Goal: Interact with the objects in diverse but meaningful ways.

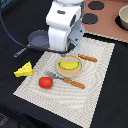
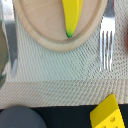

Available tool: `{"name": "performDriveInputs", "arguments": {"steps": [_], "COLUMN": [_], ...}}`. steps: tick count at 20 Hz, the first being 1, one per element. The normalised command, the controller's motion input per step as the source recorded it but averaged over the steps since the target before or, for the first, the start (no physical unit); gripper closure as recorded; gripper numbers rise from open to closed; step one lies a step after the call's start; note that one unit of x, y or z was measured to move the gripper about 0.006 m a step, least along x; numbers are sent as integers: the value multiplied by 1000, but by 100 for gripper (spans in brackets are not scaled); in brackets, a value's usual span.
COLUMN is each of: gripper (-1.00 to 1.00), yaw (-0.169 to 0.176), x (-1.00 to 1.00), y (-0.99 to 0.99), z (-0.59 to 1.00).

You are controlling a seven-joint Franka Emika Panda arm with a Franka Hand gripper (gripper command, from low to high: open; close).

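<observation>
A yellow banana lies on the round tan plate on the woven placemat; it also shows in the wrist view. A yellow cheese wedge sits off the mat on the exterior view's left, and appears in the wrist view. A red tomato-like ball rests on the mat's near-left part. The grey long-handled pan sits behind the arm on the exterior view's left. My gripper hangs over the plate's far side, its fingers showing below the white arm. The carton is out of view.
An orange-handled fork lies in front of the plate, its tines showing in the wrist view. An orange-handled knife lies to the plate's right. A toy stove with black burners and a pot stands at the back right.
</observation>
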Motion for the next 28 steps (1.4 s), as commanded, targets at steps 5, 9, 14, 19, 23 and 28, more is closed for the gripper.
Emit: {"name": "performDriveInputs", "arguments": {"steps": [5, 9, 14, 19, 23, 28], "gripper": [-100, -100, -100, -100, -100, -100], "yaw": [53, 35, 0, 14, 28, 27], "x": [243, 426, 530, 356, 280, 180], "y": [-44, -51, -63, -53, -8, -3], "z": [-287, -200, -61, -161, -145, -111]}}
